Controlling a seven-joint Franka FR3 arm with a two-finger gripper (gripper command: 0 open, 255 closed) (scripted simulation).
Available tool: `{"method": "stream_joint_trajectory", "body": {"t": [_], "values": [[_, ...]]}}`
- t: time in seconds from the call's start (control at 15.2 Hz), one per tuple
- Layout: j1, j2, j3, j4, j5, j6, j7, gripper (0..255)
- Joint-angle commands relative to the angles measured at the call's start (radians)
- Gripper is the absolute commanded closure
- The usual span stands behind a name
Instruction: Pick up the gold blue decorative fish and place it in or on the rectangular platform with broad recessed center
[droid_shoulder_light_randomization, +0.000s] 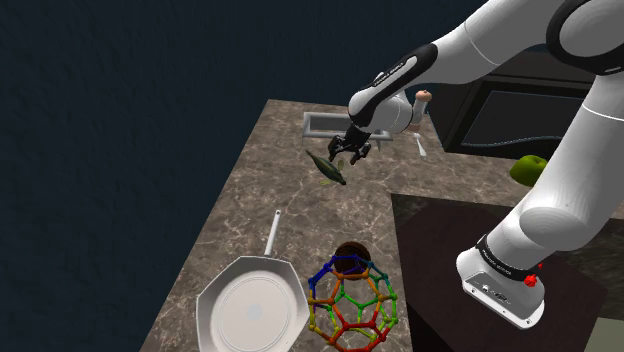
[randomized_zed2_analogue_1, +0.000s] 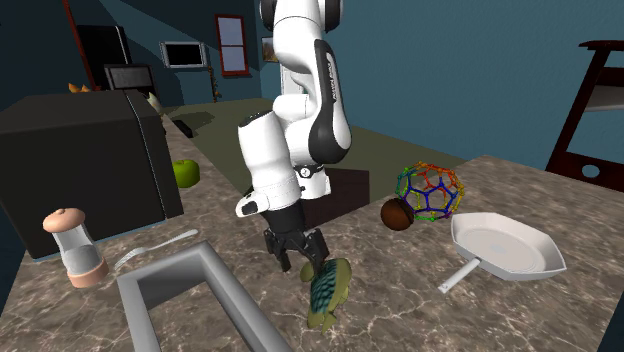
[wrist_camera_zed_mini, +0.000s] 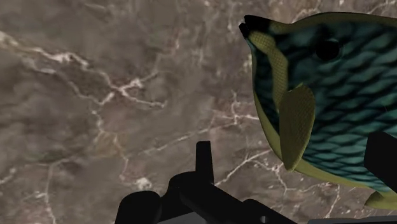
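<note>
Nearest the dark stand (droid_shoulder_light_randomization: 440, 270), the ring at the arm's foot carries small writing, too small to read. Beside the stand on the brown marbled worktop (droid_shoulder_light_randomization: 270, 190) sits a ball of coloured rods (droid_shoulder_light_randomization: 352, 302), with a brown ball (droid_shoulder_light_randomization: 352, 249) touching its far side. A white pan (droid_shoulder_light_randomization: 250, 312) lies close to the worktop's edge on the shoulder view's left. It shows its bare white bottom, and its handle points away along that edge.

Past the handle is a stretch of open stone, then the fish (droid_shoulder_light_randomization: 328, 168), which has blue-green scales and gold trim. It is tilted on edge just under the tool (droid_shoulder_light_randomization: 350, 155) (whether it rests on the stone I cannot tell). The tool is released, its fingers (wrist_camera_zed_mini: 203, 159) standing apart. The fish turns its broad side up to the wrist camera and is not clasped between them.

Just beyond the fish, at the worktop's far end, lies the grey rectangular platform (randomized_zed2_analogue_1: 165, 265), its wide recess bare grey. A fork (randomized_zed2_analogue_1: 158, 248) and a white shaker (randomized_zed2_analogue_1: 75, 247) lie next to it. A black box (randomized_zed2_analogue_1: 80, 150) stands behind them, with a green apple (droid_shoulder_light_randomization: 528, 170) at its corner.
</note>
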Motion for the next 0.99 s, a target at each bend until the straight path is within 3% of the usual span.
{"method": "stream_joint_trajectory", "body": {"t": [0.0,0.07,0.66,0.92], "values": [[0.0,0.0,0.0,0.0,0.0,0.0,0.0,0],[0.0,0.0,0.0,0.0,0.0,0.0,0.0,255],[0.0,0.0,0.0,0.0,0.0,0.0,0.0,255],[0.006,-0.05,-0.014,-0.003,-0.042,-0.043,0.044,255]]}}
